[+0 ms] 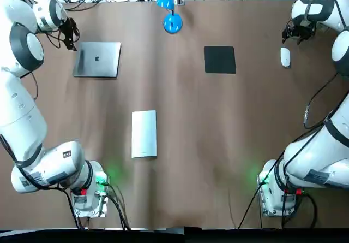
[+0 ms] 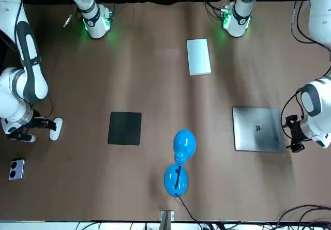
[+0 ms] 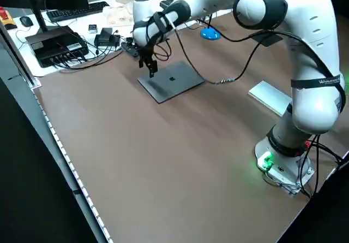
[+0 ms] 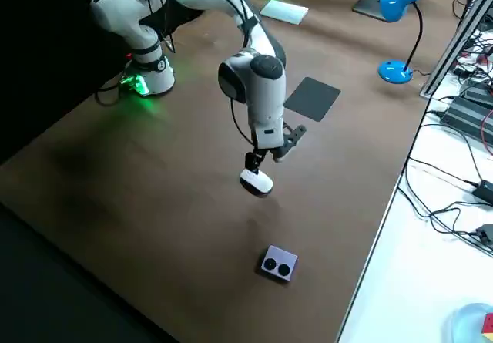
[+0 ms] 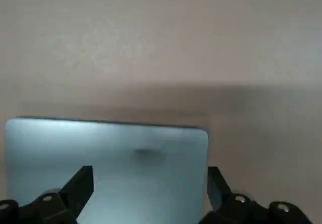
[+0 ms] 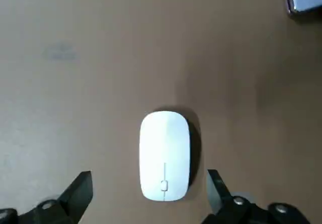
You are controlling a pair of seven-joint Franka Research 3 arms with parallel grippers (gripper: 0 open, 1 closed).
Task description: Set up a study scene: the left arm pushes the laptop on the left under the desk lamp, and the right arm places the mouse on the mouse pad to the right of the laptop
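Mouse [image 6: 164,156] lay just below the right gripper [image 6: 148,178], between its spread fingers [image 6: 80,184]; light, smooth, likely slippery, best pinched across its narrow sides. Laptop [image 1: 97,59] sat just beside the left gripper [image 1: 70,36], also spread open: stiff, heavier, better shoved at its near edge.

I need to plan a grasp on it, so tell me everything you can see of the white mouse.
The mouse is a small white oval with a smooth, plastic-looking shell, a thin seam line and a tiny mark near one end. It lies flat on the brown table at the robot's right, apart from the black mouse pad. The right pincer hangs open just above it, fingers wide of its sides; nothing grips it.
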